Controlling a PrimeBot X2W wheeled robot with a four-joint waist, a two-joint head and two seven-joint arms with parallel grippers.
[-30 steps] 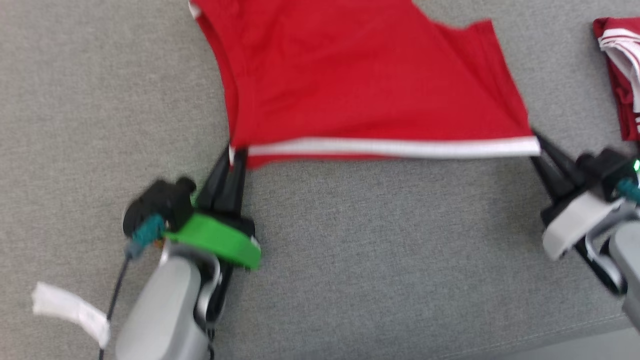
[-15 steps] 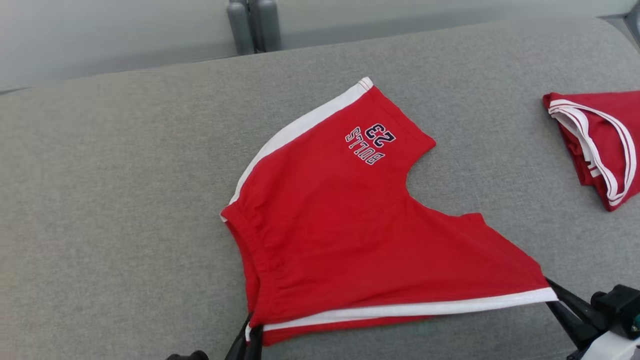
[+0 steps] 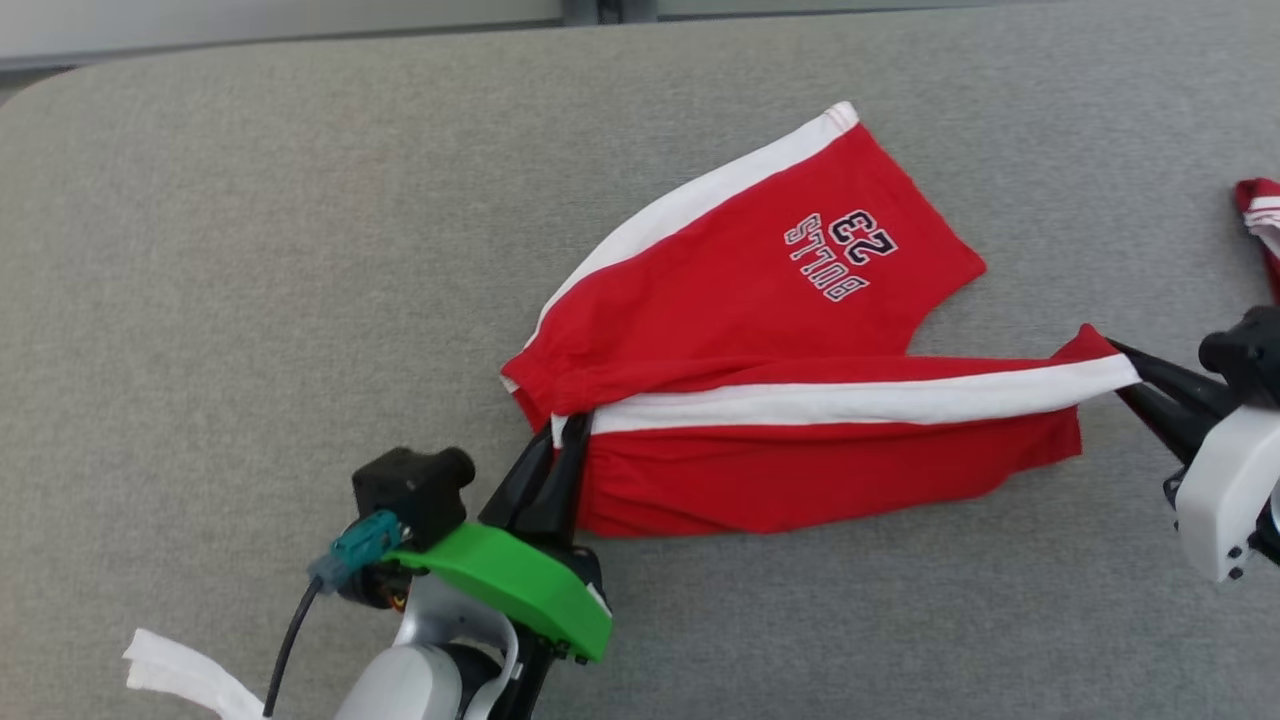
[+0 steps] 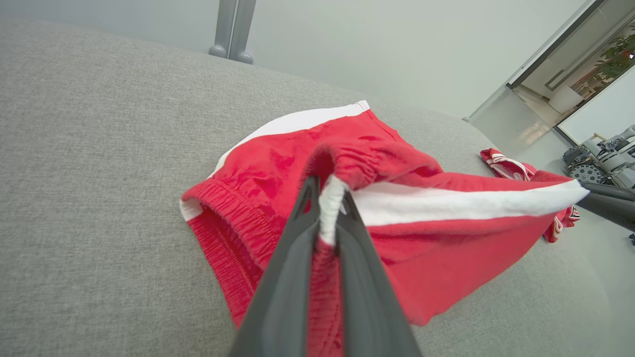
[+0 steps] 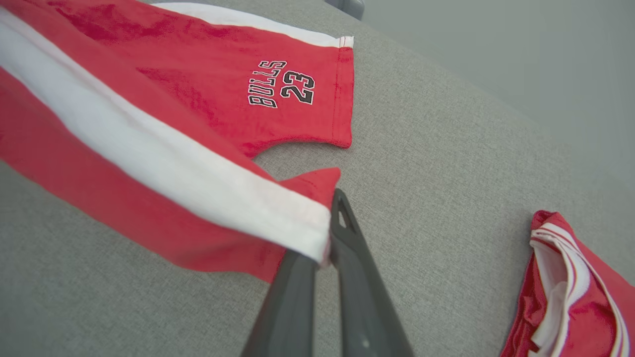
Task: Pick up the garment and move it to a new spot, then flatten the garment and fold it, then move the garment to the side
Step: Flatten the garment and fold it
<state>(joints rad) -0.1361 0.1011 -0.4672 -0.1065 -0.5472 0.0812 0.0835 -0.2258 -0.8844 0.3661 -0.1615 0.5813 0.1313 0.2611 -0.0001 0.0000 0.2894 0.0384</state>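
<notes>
Reaching up from lower left, left gripper (image 3: 566,438) pinching the red shorts (image 3: 760,320) at the waistband corner, far leg flat on the grey cushion (image 3: 250,300), striped near side raised and taut, right gripper (image 3: 1128,372) angling in from the right, clamped on the hem corner, another red garment (image 3: 1262,212) beyond.

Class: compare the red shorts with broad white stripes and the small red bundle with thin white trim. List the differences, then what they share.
The red shorts are gripped at two corners by the left gripper and right gripper; the red bundle lies untouched. The shorts are spread out, one leg lifted; the bundle is bunched up. The shorts' white stripes are broad; the bundle's are thin. Both are red and white, on the grey fabric surface.
</notes>
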